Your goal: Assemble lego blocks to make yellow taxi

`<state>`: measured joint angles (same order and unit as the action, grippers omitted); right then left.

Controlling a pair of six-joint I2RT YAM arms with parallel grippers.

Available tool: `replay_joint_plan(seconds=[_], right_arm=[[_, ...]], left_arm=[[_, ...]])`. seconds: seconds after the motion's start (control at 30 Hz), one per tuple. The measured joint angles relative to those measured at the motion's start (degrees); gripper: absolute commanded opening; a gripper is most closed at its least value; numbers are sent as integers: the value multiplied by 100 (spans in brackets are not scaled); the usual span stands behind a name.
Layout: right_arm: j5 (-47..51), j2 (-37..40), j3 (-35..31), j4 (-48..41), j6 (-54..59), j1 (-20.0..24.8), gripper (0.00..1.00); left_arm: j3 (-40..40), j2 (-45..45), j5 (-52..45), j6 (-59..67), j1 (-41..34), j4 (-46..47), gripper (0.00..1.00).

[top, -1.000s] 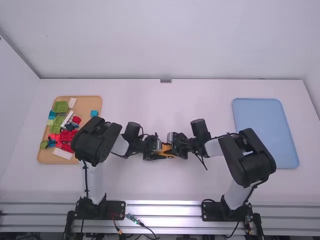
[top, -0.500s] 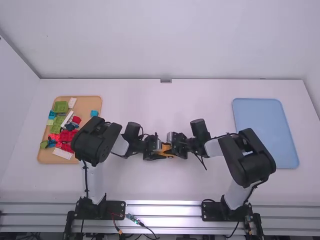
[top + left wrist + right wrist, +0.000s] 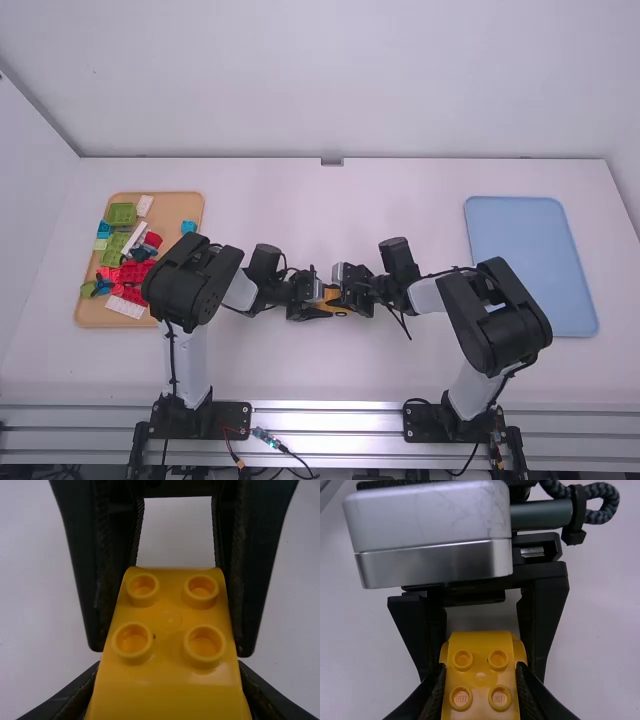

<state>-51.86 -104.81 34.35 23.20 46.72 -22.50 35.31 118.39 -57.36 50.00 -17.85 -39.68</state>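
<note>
In the high view, my left gripper (image 3: pixel 316 303) and my right gripper (image 3: pixel 346 296) meet tip to tip at mid-table, with orange-yellow blocks (image 3: pixel 335 307) between them. The left wrist view has my left gripper (image 3: pixel 167 692) shut on a glossy yellow block (image 3: pixel 167 672) with four round studs facing the camera; the other arm's dark fingers flank its far part. From the right wrist, my right gripper (image 3: pixel 481 687) grips the near part of a studded yellow block (image 3: pixel 481 647), and the left gripper's fingers stand on either side beyond. Where the blocks join is hidden.
A tan tray (image 3: pixel 90 316) with red, green, blue and white blocks lies at the left of the white table (image 3: pixel 330 205). An empty blue tray (image 3: pixel 530 262) lies at the right, beyond the right arm's elbow.
My right gripper and its wrist have shifted very slightly to the left, towards the left gripper. The left arm has kept still.
</note>
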Motion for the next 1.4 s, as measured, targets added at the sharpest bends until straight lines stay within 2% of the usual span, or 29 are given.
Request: replay_joint_plan(seconds=[0.4, 0.7, 1.1, 1.4], right_arm=[[-225, -2, 44, -319, 337, 160, 0], [-946, -437, 39, 136, 444, 431, 0], [-577, -439, 42, 538, 225, 149, 0], [-492, -439, 39, 577, -39, 133, 0]], left_arm=[[-2, 0, 0, 15, -52, 2, 45], [0, 0, 17, -4, -44, -2, 44], [-2, 0, -2, -9, 72, 20, 44], [0, 0, -4, -7, 76, 20, 43]])
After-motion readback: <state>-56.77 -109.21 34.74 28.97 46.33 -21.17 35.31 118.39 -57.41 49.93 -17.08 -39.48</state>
